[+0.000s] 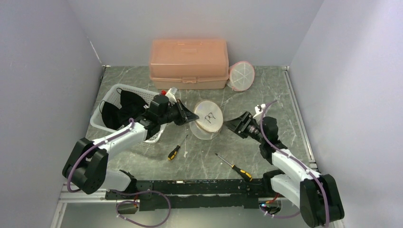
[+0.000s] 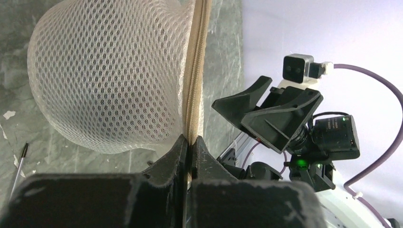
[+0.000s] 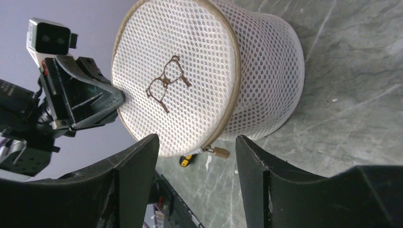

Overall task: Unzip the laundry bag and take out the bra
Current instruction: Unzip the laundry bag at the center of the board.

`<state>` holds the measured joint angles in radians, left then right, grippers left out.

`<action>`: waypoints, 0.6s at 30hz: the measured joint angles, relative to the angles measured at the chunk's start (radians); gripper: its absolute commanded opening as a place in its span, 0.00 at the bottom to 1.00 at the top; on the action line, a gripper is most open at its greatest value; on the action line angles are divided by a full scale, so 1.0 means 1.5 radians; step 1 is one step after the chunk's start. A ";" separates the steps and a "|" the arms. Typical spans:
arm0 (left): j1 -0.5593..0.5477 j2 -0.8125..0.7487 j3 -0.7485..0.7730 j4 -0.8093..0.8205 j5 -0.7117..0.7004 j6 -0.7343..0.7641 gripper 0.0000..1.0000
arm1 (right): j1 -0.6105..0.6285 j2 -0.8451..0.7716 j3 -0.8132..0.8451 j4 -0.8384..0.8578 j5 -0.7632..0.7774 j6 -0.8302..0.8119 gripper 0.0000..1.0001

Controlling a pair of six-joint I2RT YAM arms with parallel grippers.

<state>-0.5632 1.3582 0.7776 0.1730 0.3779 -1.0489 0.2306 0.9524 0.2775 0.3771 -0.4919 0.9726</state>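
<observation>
The laundry bag (image 1: 207, 118) is a round white mesh drum with a tan zipper rim, upright but tilted, lid up, at the table's middle. My left gripper (image 1: 195, 117) is shut on its zipper rim (image 2: 195, 71), as the left wrist view (image 2: 191, 140) shows. My right gripper (image 1: 229, 124) is open just right of the bag. In the right wrist view (image 3: 196, 140) the bag's lid (image 3: 176, 80) faces me. The tan zipper pull (image 3: 221, 152) hangs at the rim between my open fingers, untouched. The zipper looks closed. No bra shows through the mesh.
A pink plastic box (image 1: 187, 64) stands at the back, with a second round mesh bag (image 1: 241, 76) leaning beside it. A white basket (image 1: 124, 87) at left holds black garments (image 1: 119, 109). Two screwdrivers (image 1: 173, 152) (image 1: 235, 167) lie near the front.
</observation>
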 measured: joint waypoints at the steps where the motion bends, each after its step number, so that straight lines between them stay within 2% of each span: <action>1: 0.000 0.000 -0.003 0.003 0.002 -0.001 0.03 | 0.000 0.012 -0.002 0.016 -0.006 0.006 0.63; 8: 0.001 0.002 -0.030 0.021 0.013 -0.008 0.03 | 0.000 0.110 -0.002 0.099 -0.025 0.053 0.62; 18: 0.002 0.014 -0.040 0.034 0.019 -0.010 0.03 | 0.005 0.247 0.016 0.160 -0.030 0.091 0.59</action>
<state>-0.5598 1.3792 0.7181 0.2237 0.4061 -1.0637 0.2379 1.3228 0.3019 0.6170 -0.5365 1.1095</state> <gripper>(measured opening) 0.052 0.597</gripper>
